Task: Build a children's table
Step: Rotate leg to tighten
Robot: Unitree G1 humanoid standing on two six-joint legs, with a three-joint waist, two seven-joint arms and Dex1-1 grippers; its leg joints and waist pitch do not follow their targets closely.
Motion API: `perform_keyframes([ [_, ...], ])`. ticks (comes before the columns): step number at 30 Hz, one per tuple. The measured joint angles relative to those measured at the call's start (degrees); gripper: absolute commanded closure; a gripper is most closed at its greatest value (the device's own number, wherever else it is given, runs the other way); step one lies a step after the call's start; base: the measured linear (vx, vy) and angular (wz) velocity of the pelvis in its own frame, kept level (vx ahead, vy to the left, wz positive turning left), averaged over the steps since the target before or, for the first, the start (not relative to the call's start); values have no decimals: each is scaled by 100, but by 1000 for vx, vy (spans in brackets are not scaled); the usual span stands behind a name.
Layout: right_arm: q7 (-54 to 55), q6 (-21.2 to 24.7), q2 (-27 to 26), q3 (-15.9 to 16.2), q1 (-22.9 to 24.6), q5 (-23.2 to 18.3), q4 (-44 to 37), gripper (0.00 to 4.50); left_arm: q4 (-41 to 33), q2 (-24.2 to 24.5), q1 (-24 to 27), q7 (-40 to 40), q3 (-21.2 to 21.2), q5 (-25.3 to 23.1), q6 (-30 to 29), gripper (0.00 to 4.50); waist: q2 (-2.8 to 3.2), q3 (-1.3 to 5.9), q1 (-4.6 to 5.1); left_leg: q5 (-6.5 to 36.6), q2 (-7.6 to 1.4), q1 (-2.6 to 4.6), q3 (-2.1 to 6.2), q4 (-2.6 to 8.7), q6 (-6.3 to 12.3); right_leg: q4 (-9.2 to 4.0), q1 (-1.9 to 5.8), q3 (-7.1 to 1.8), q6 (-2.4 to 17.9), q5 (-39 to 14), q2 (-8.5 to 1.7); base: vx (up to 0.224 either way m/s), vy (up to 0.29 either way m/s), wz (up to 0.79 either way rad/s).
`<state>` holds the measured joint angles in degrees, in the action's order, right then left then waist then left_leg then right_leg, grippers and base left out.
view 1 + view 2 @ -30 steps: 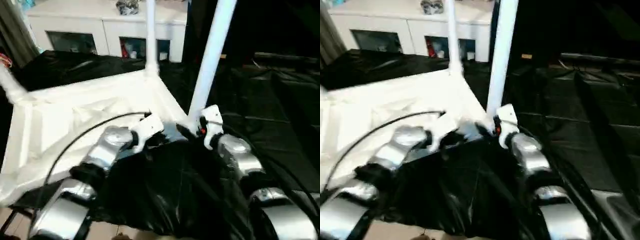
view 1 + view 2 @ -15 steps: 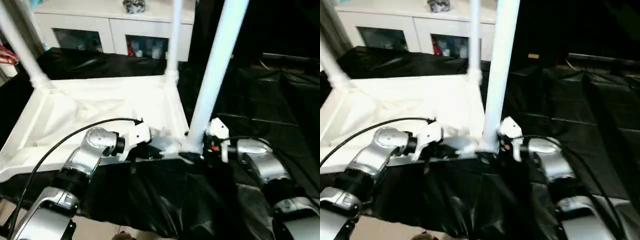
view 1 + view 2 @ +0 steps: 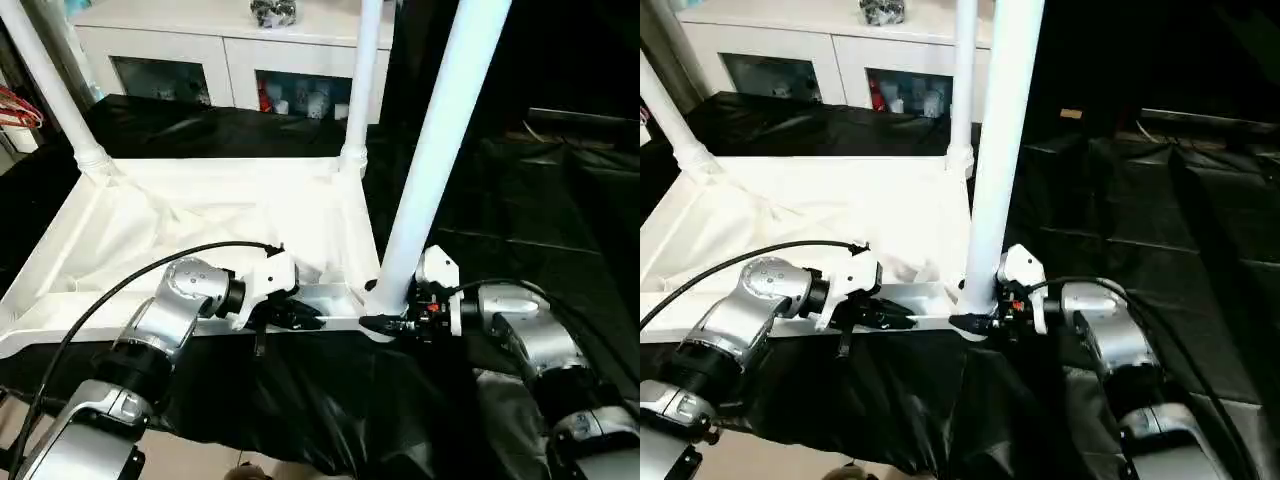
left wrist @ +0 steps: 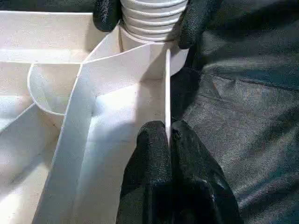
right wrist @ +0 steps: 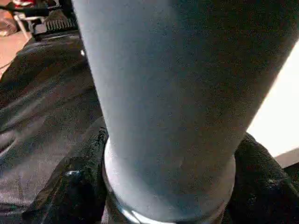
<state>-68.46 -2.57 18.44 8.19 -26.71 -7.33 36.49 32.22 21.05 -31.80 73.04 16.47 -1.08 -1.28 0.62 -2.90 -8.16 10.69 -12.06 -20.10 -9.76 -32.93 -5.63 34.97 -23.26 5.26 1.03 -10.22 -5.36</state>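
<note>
1. White plastic tabletop (image 3: 200,215) lies upside down on black sheeting (image 3: 560,240), ribbed underside up, filling the 9-to-12 o'clock part of the head view.
2. Three legs visible, all upright in corner sockets: near leg (image 3: 430,160) at centre, far-right leg (image 3: 360,90) toward 12 o'clock, far-left leg (image 3: 50,85) toward 10 o'clock. Nearest-left corner lies outside the pictures.
3. Left gripper (image 3: 300,312) is pinched tight on the thin near rim (image 4: 167,93) of the tabletop, at about 9 o'clock from the near leg's base.
4. Right gripper (image 3: 385,318) straddles the ribbed foot of the near leg, one finger (image 5: 74,186) on either side and lying against it.
5. White cabinet (image 3: 200,50) with glass doors stands behind, toward 12 o'clock.
6. Judgement: near leg is being seated or twisted home while the rim is steadied.
7. Risks: the rim pinch bites a narrow edge; a hard twist could slide it off and let the tabletop swing. Smooth fingers may slip on the ribbed foot, leaving the leg half-seated. Sheeting could let the whole piece skid.
</note>
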Motion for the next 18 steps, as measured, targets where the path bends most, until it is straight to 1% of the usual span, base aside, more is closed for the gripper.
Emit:
perform_keyframes([
  [1, 450, -7, -171, -126, -15, 27, 131, 175, 74, -73, -7, -248, -62, -61, 1, 450, -1, 0, 21, 0, 0, 7, 0, 0, -1, 2, 6, 0, 1, 1, 0, 0, 0, 0],
  [3, 1071, -24, -340, -242, -80, 62, 327, 175, 187, -195, -60, -608, -93, -155, 6, 450, 1, 1, 66, 1, 4, 15, 7, 1, -2, -2, 10, -2, -7, -2, 0, 0, 0, 0],
  [4, 1496, -15, -476, -351, -173, 88, 502, 175, 309, -296, -143, -884, -102, -240, 5, 450, 1, 1, 92, 0, 5, 19, 7, 0, -3, 0, 15, -2, -18, -8, 0, 0, 0, 0],
  [5, 2066, 59, -645, -474, -350, 121, 720, 175, 476, -428, -271, -1230, -101, -356, -2, 450, 1, 1, 137, 0, 6, 16, 8, 0, -3, -2, 12, -2, -19, -9, 0, 0, 0, 0],
  [6, 2417, 106, -755, -558, -452, 135, 865, 175, 573, -528, -332, -1438, -100, -423, -11, 450, 1, 1, 157, 0, 7, 15, 10, 3, -3, -4, 12, -2, -20, -9, 0, 0, 0, 0],
  [8, 3347, 128, -1017, -780, -602, 178, 1101, 175, 873, -830, -552, -1993, -94, -575, -118, 450, 2, 0, 172, 0, 8, 16, 13, 3, -3, -4, 16, -1, -21, -9, 0, 0, 0, 0],
  [10, 3968, 133, -1162, -886, -680, 255, 1190, 175, 1050, -1029, -694, -2327, -91, -648, -222, 450, 3, 0, 165, 0, 8, 16, 17, 3, -3, -6, 14, 3, -21, -9, 0, 0, 0, 0],
  [14, 4559, -3, -1305, -953, -701, 346, 1253, 175, 1155, -1204, -751, -2626, -87, -680, -269, 450, 20, 10, 156, 0, 10, 8, 17, 3, -2, -6, 20, 0, -22, -6, -1, 0, 0, 0],
  [15, 4611, -57, -1324, -980, -702, 350, 1284, 106, 1170, -1231, -761, -2658, -88, -701, -266, 450, 23, 12, 153, 0, 10, 7, 16, 3, -2, -6, 21, -1, -22, -6, -1, 0, 0, 0],
  [17, 4640, -147, -1366, -1030, -703, 329, 1327, 99, 1215, -1274, -788, -2720, -94, -748, -236, 450, 28, 15, 155, 0, 10, 7, 15, 3, -2, -6, 22, -2, -22, -6, -1, 0, 0, 0],
  [18, 4637, -162, -1392, -1049, -703, 318, 1327, 85, 1236, -1275, -796, -2725, -105, -751, -220, 450, 32, 17, 161, 0, 10, 1, 16, 3, -2, -6, 22, -2, -21, -5, -1, 0, 0, 0],
])
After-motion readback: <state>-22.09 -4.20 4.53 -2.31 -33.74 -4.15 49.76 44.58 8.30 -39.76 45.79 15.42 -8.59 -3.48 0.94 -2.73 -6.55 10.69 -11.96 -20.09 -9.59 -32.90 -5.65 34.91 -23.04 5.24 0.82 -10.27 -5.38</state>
